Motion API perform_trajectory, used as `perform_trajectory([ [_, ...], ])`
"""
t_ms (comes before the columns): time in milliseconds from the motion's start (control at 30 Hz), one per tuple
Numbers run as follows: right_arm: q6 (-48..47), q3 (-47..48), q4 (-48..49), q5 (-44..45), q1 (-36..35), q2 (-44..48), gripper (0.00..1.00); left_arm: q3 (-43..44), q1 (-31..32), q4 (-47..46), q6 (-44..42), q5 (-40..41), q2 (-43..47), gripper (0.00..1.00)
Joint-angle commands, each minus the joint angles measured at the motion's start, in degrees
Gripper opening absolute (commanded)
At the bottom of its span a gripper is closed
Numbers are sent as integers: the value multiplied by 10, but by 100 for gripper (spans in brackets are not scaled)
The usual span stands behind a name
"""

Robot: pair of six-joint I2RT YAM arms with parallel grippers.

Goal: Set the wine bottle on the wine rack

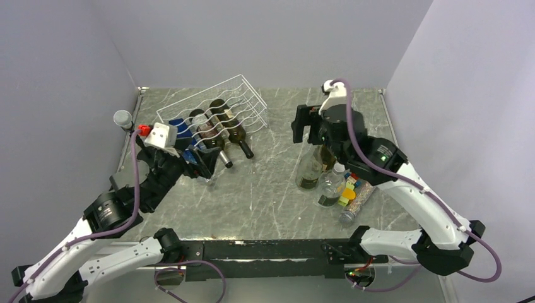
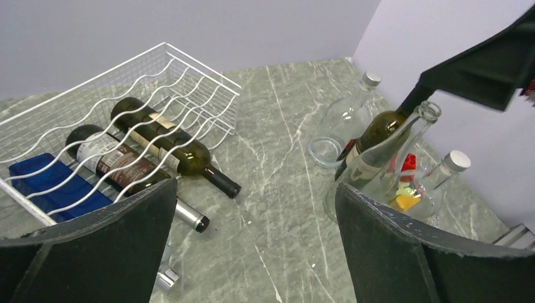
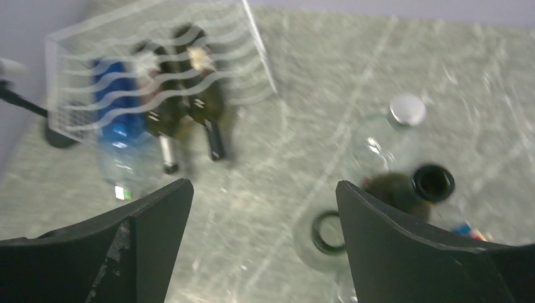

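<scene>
Wine bottle (image 2: 377, 131), dark green glass, stands upright on the right of the grey marbled desk (image 1: 271, 189) among clear glass bottles (image 2: 349, 115), well apart from the white wire wine rack (image 1: 217, 104) at far left, where two dark bottles (image 2: 161, 136) lie. Your right gripper (image 1: 306, 126) hangs spread open above it, grasping nothing. Your left gripper (image 2: 255, 189) is released near the rack.

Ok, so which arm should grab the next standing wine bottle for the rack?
Right. The right gripper, open, hovers just above the standing dark wine bottle. The left gripper, also open, sits by the rack, well away from that bottle.
</scene>
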State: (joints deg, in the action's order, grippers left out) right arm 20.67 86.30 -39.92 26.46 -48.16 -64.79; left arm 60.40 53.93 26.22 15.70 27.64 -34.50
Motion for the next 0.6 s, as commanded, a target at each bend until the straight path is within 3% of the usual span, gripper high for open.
perform_trajectory([
  [0, 47, -31, -95, 109, 3, 7, 87, -2, 0, -40, -15, -42, -20, 99],
  [100, 58, -64, -100, 121, 3, 22, 81, -4, 0, -52, -24, -70, -21, 99],
  [333, 67, -106, -98, 115, 16, 15, 77, -29, 0, -101, -41, -77, -10, 99],
  [567, 69, -155, -47, 78, 32, 8, 67, -11, 0, -69, -38, -77, -45, 99],
])
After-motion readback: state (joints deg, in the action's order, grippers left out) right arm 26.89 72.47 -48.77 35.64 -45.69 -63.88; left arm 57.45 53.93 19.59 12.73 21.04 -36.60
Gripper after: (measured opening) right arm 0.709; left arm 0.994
